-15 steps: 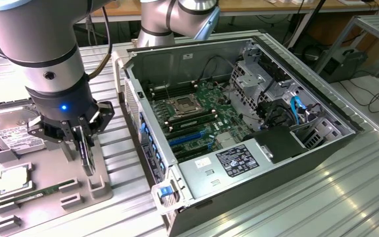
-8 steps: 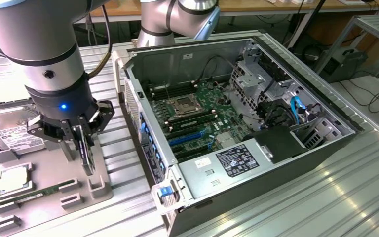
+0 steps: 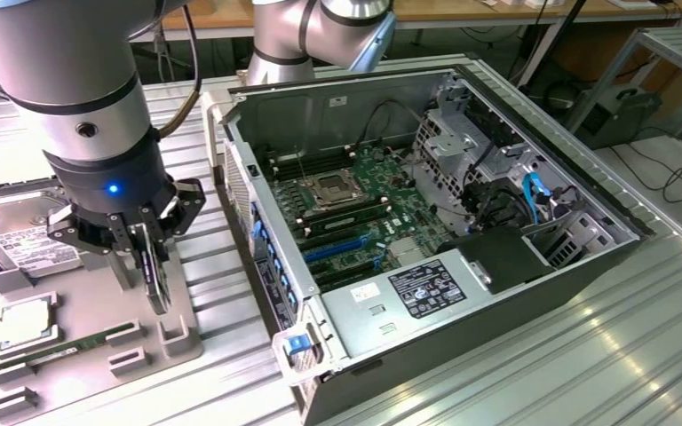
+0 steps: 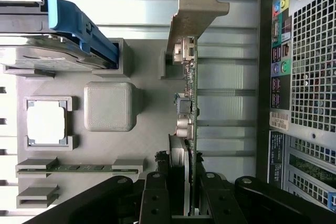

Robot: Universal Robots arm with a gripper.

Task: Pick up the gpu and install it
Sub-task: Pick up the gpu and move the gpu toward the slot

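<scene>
**Card on edge in my grip, over the tray**

My fingers (image 4: 158,190) are clamped on the gpu (image 4: 188,109), one on each flat face, so the card stands on its thin edge between them. Its long axis runs level along the grey tray (image 4: 149,135), parallel to the rear panel of the computer case (image 4: 315,51). The silver bracket (image 4: 197,9) is at the end far from my fingers, towards the hard drive's end of the tray. I cannot tell whether the card is clear of its holder.

In the exterior view my gripper (image 3: 142,244) points straight down above the tray (image 3: 193,357). The gpu (image 3: 159,286) hangs dark and narrow beneath it, and my arm (image 3: 68,89) rises out of the top left.

On the tray I count one hard drive (image 4: 44,56), one square processor chip (image 4: 46,122) and one green memory stick (image 4: 79,168).

Just beside the tray lies one case (image 3: 495,373), open side up, with one motherboard (image 3: 365,209) inside it.
</scene>
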